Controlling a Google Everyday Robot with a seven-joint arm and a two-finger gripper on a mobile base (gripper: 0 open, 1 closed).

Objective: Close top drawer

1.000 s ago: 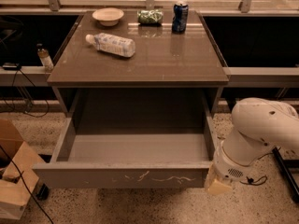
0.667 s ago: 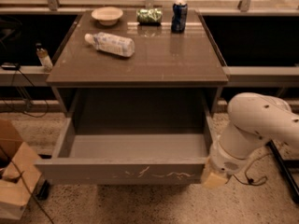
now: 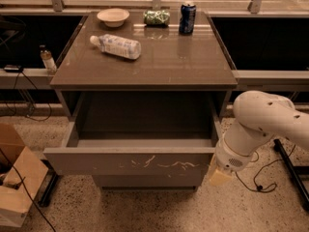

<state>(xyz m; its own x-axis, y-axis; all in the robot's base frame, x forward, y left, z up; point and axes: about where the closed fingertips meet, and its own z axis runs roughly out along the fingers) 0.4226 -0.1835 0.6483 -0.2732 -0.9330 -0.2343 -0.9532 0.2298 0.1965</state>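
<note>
The top drawer (image 3: 130, 162) is pulled out from under the grey-brown tabletop, with pale squiggly scratches on its flat front and an empty grey interior (image 3: 145, 141). My gripper (image 3: 219, 176) sits at the end of the white arm (image 3: 263, 124), at the right end of the drawer front. Its pale tip touches or nearly touches the front's right corner.
On the tabletop (image 3: 183, 62) lie a plastic bottle (image 3: 116, 46), a pale bowl (image 3: 113, 16), a green bag (image 3: 157, 17) and a blue can (image 3: 187, 17). A cardboard box (image 3: 17, 182) stands at the lower left. Cables run across the floor on both sides.
The arm has moved left and inward against the drawer front's right end. The drawer front sits further back toward the cabinet than before.
</note>
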